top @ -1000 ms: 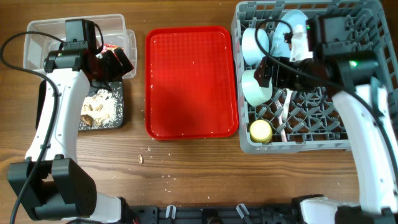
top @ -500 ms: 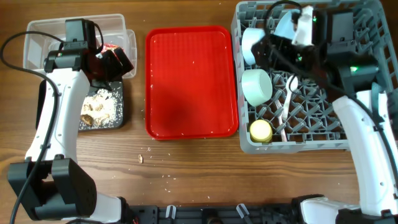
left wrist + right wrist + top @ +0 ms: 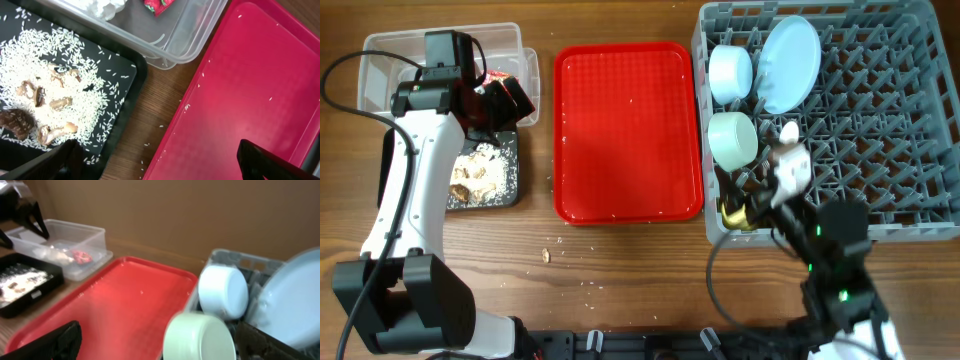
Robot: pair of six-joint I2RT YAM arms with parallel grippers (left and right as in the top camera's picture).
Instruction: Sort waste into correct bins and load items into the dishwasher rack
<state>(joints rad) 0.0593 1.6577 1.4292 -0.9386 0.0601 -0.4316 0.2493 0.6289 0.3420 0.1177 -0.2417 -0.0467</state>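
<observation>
The grey dishwasher rack (image 3: 860,120) holds the pale blue plate (image 3: 790,62) on edge, two pale blue bowls (image 3: 730,72) (image 3: 732,138), and the yellow cup (image 3: 735,213), half hidden by my right gripper (image 3: 740,192). That gripper is open and empty at the rack's front left corner. In the right wrist view, the bowls (image 3: 222,290) (image 3: 200,340) and plate (image 3: 295,305) lie ahead of it (image 3: 160,347). My left gripper (image 3: 508,100) (image 3: 160,170) is open and empty above the black tray (image 3: 127,80) of rice scraps (image 3: 50,95). The clear tub (image 3: 190,40) holds the tissue (image 3: 107,6) and red wrapper (image 3: 157,5).
The flat red serving tray (image 3: 628,130) lies between the bins and the rack, with a few rice grains on it. Loose crumbs (image 3: 548,255) lie on the wooden table in front of it. The right arm's base stands at the front edge below the rack.
My right arm has pulled back from over the rack's back to its front left corner, leaving the plate and bowls uncovered. The left arm has not moved.
</observation>
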